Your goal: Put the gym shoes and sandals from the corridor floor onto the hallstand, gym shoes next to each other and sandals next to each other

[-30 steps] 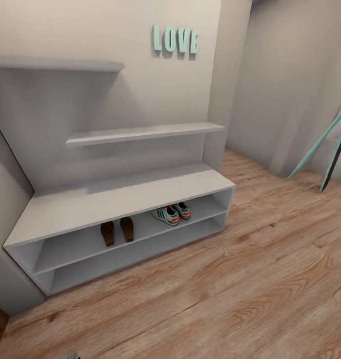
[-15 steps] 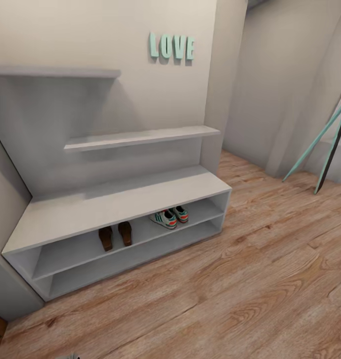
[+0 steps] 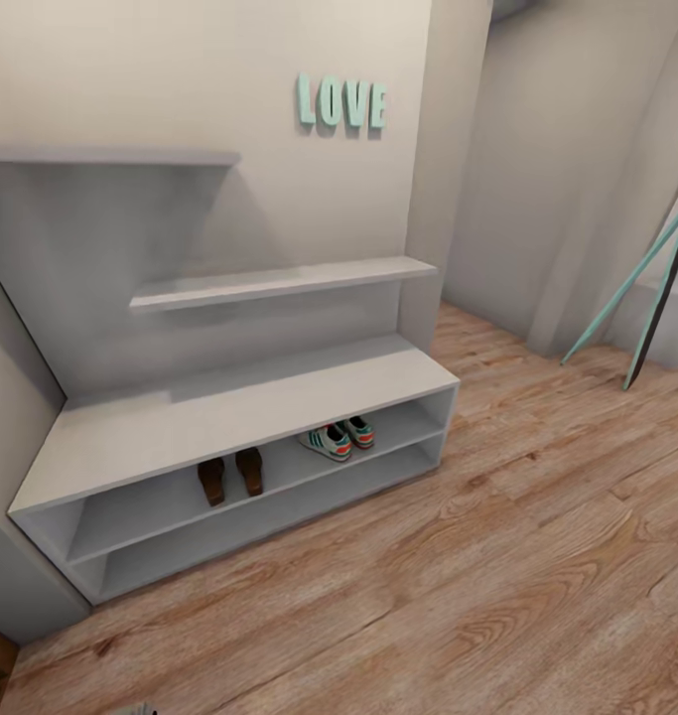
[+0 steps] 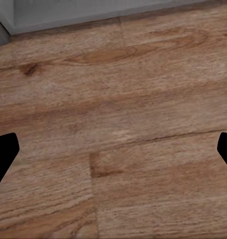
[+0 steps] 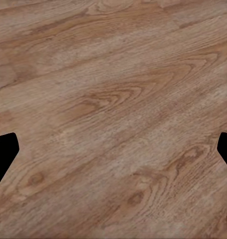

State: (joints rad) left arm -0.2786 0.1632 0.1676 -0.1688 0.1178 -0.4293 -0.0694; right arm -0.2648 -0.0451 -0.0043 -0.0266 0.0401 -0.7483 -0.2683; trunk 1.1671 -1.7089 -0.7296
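Observation:
The light-grey hallstand (image 3: 229, 412) stands against the wall under teal "LOVE" letters (image 3: 341, 102). On its upper open shelf, the two gym shoes (image 3: 338, 438) lie side by side toward the right. The two dark brown sandals (image 3: 230, 474) sit side by side near the middle of the same shelf. In the left wrist view my left gripper (image 4: 113, 149) is open over bare corridor floor (image 4: 123, 134), with the grey base of a unit (image 4: 83, 12) at the frame's edge. My right gripper (image 5: 113, 149) is open too, over bare floor (image 5: 118, 114).
Stepped wall shelves (image 3: 279, 281) rise above the rack. A teal and dark slanted frame (image 3: 646, 288) leans at the far right. A wall corner (image 3: 433, 199) juts out right of the rack. Wood-plank floor (image 3: 477, 576) spreads in front.
The whole head view has shifted slightly, so the camera moved; the rack and shoes sit a little lower and further left in the picture. The shoes and sandals stay put on the shelf.

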